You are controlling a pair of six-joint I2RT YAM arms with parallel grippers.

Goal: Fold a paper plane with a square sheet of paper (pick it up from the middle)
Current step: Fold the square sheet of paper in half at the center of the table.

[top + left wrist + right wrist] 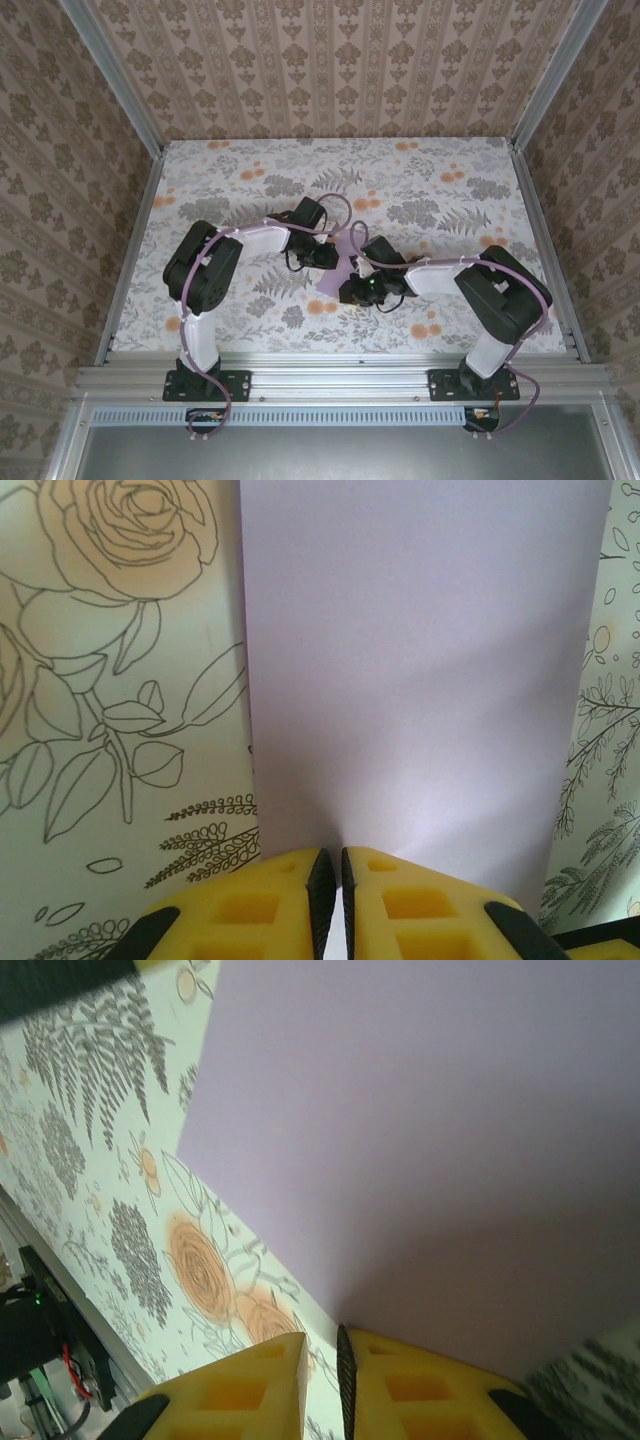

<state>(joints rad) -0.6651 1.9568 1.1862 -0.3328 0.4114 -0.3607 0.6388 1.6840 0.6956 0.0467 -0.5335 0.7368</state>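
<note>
The square sheet of paper [343,266] is pale lilac and sits mid-table between my two grippers. In the left wrist view the sheet [420,680] spreads flat ahead, and its near edge puckers into the pinch of my left gripper [331,852], which is shut on it. In the top view that left gripper [326,254] is at the sheet's upper left. My right gripper [354,290] is at its lower right. Seen from the right wrist, the right gripper [322,1332] stands narrowly open with tabletop showing in the gap. There the sheet [430,1130] lies past the right finger.
The floral tabletop [450,200] has free room all around the sheet. Patterned walls [330,60] enclose the back and both sides. An aluminium rail [340,375] with the arm bases runs along the near edge. Its dark fittings [30,1330] appear at the right wrist view's lower left.
</note>
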